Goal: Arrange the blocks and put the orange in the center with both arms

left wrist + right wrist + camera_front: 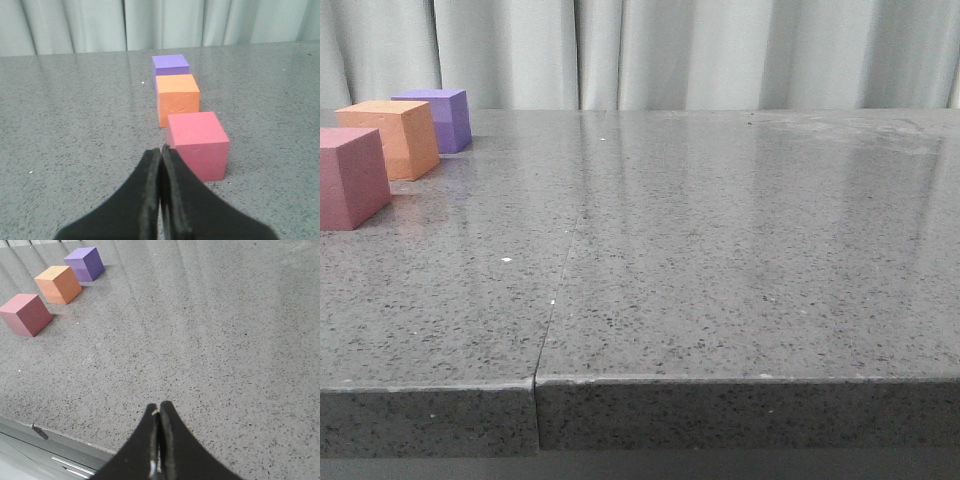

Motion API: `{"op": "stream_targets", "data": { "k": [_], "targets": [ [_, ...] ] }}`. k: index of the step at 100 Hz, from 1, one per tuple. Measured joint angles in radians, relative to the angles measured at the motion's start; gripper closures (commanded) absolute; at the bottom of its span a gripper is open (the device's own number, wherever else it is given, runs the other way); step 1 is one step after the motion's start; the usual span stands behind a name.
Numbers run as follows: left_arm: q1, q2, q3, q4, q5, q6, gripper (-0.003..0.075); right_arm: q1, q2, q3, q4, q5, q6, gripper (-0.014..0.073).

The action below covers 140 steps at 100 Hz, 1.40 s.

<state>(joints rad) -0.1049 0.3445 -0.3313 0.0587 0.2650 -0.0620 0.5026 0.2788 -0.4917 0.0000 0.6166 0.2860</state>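
So I see the purple cube (pixel 170 65), orange cube (pixel 177 98), pink-red cube (pixel 198 142) in a row, orange in the middle; left gripper (pixel 160 152) and right gripper (pixel 159 407) both pressed together, holding nothing

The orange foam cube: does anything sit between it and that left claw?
Yes. The pink-red foam cube stands directly between the shut left gripper and the orange foam cube; the purple cube sits behind.

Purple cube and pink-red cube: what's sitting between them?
The matte orange foam cube sits between the purple foam cube and the pink-red foam cube, the three forming one line with small gaps. The left wrist view shows it best.
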Motion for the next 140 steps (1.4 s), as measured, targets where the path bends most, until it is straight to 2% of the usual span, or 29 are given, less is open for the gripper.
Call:
{"op": "stream_targets", "data": {
  "k": [20, 45, 71, 98, 140],
  "targets": [
    [0.043, -0.115, 0.095, -0.044, -0.008, 0.009, 0.0741, 0.000, 0.000, 0.000, 0.000, 0.000, 0.000, 0.0662],
    [0.044, -0.254, 0.213, -0.049, -0.018, 0.013, 0.0741, 0.000, 0.000, 0.000, 0.000, 0.000, 0.000, 0.0662],
    [0.050, -0.350, 0.327, -0.059, -0.106, 0.015, 0.0741, 0.000, 0.000, 0.000, 0.000, 0.000, 0.000, 0.0662],
    [0.075, -0.350, 0.331, -0.059, -0.206, 0.017, 0.0741, 0.000, 0.000, 0.000, 0.000, -0.002, 0.000, 0.0662],
    [0.078, -0.350, 0.331, -0.059, -0.216, 0.017, 0.0741, 0.000, 0.000, 0.000, 0.000, -0.002, 0.002, 0.0662]
  ]
}}
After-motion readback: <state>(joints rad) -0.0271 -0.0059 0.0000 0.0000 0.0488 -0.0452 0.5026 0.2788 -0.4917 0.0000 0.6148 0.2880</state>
